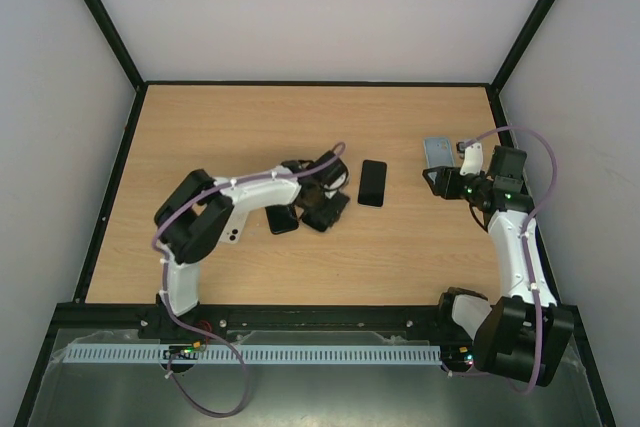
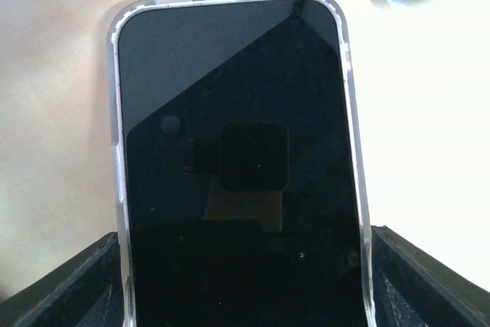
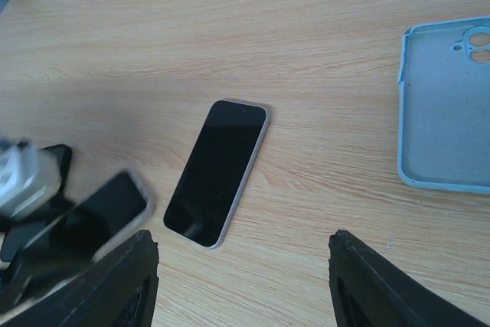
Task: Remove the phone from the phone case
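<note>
Now, mid-worktop: the phone, screen dark and seated in its clear case, sits btwn the left fingers. They flank one end, close against both long edges. Whether they are pinching it can't be told, nor whether it is off the wood. The right fingers hang spread w/ nothing btwn them at the right side, near an empty case. A spare phone lies flat btwn the two arms.

Likely trouble: a squeeze across the case walls would clamp them tighter on the phone, making it harder to peel out. A hold on one end only means a poss. pivot or slip on the glossy rim once the other arm pushes. The right arm's way over crosses the spare phone, so a low approach could knock it. If the phone pops free suddenly w/ nothing under it, it may drop to the worktop.
</note>
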`<state>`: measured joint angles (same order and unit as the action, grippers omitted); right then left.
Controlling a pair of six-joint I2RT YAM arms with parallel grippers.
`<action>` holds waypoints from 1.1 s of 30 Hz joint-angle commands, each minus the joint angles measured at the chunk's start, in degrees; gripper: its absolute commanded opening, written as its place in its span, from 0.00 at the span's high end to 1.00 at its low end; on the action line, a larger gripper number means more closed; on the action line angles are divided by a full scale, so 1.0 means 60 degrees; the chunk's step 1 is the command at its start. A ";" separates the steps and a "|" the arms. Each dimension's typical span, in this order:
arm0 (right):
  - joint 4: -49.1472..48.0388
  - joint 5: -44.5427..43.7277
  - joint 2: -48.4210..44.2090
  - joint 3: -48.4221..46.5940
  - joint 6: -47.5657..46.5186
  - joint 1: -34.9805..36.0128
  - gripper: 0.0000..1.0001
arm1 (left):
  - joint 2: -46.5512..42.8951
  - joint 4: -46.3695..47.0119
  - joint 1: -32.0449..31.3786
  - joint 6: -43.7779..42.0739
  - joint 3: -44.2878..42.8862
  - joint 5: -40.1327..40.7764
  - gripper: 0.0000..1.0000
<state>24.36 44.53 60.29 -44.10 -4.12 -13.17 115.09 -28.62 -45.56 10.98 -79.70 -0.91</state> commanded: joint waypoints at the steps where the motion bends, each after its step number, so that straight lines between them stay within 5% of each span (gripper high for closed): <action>1: 0.0452 0.0543 -0.0001 -0.0165 -0.0347 -0.0027 0.40 | -0.1433 -0.1011 -0.0784 0.0958 0.1341 -0.0485 0.38; 11: 0.0592 0.0569 0.0078 -0.0292 -0.0492 -0.0032 0.40 | -0.2254 -0.0799 -0.1754 0.1650 0.2585 -0.0222 0.39; 23: -0.0510 0.1013 -0.1082 0.0273 -0.0345 -0.0019 0.39 | -0.1991 -0.0579 -0.3020 0.0565 0.2954 -0.0236 0.33; 27: -0.0381 0.0964 -0.0755 0.0291 -0.0485 -0.0017 0.39 | -0.1942 -0.0427 -0.3077 0.0859 0.3067 0.0211 0.19; 29: -0.0341 0.0970 -0.0593 0.0275 -0.0540 -0.0018 0.39 | -0.1922 -0.0412 -0.3074 0.1037 0.3073 0.0400 0.02; 33: -0.0351 0.0860 -0.0600 0.0253 -0.0741 -0.0025 0.39 | -0.1936 -0.0561 -0.3072 0.1227 0.3158 0.0472 0.01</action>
<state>23.29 49.82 57.12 -42.98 -6.70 -13.15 102.94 -30.30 -64.20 16.93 -61.84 0.64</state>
